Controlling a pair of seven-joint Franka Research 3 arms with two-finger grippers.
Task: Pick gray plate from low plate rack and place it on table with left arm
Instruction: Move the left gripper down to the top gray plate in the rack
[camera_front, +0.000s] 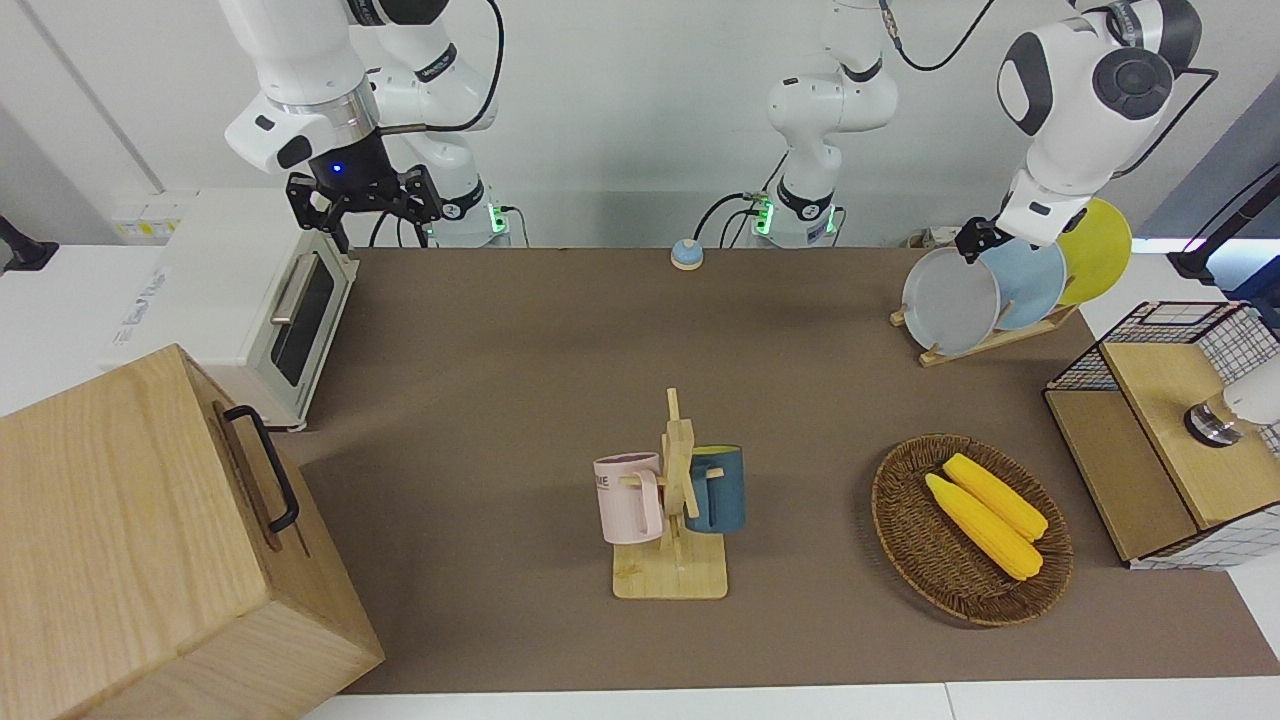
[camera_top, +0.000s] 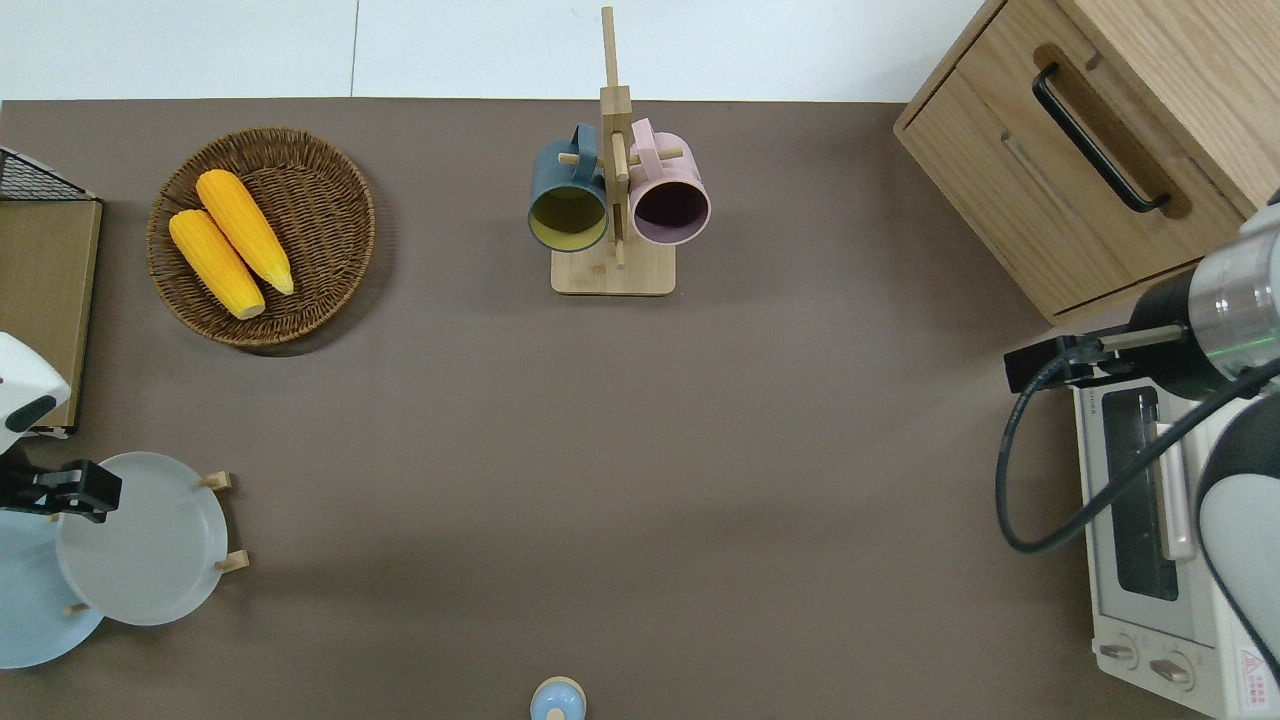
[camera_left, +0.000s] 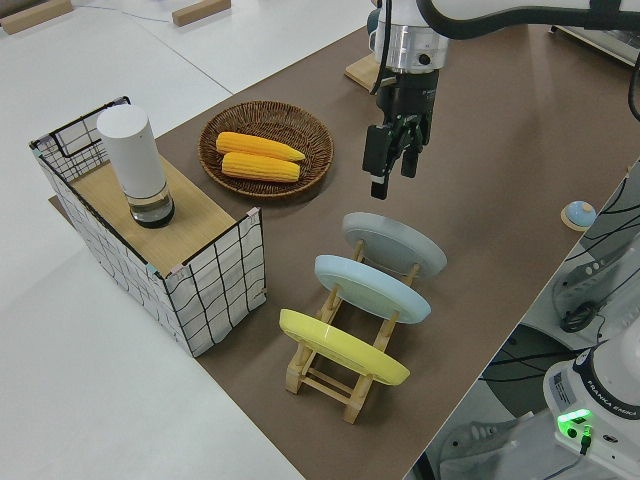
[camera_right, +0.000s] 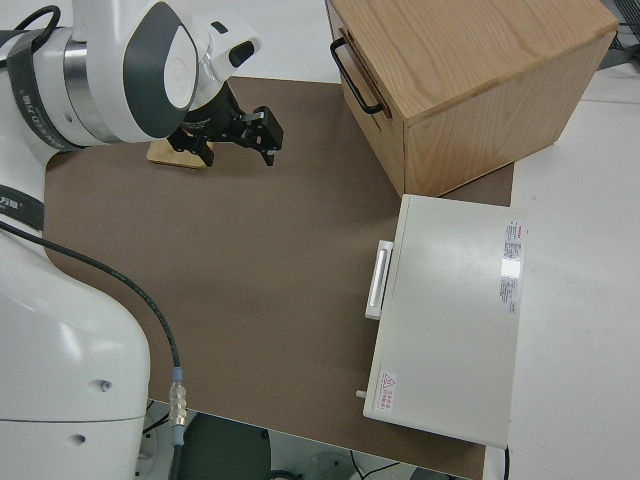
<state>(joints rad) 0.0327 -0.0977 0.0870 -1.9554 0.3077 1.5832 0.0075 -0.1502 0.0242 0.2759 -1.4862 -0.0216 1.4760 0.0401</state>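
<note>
The gray plate (camera_front: 950, 300) (camera_top: 150, 540) (camera_left: 395, 245) leans in the low plate rack (camera_front: 990, 342) (camera_left: 330, 375), in the slot toward the middle of the table (camera_front: 560, 350). A light blue plate (camera_front: 1032, 285) and a yellow plate (camera_front: 1100, 250) stand in the slots after it. My left gripper (camera_front: 975, 240) (camera_top: 60, 490) (camera_left: 392, 162) hangs open just above the gray plate's upper rim, fingers pointing down, holding nothing. The right gripper (camera_front: 365, 200) is parked and open.
A wooden mug stand (camera_front: 672, 500) with a pink and a blue mug is mid-table. A wicker basket (camera_front: 900, 500) holds two corn cobs, beside a wire-framed box (camera_front: 1160, 430). At the right arm's end are a toaster oven (camera_front: 290, 320) and a wooden cabinet (camera_front: 150, 540).
</note>
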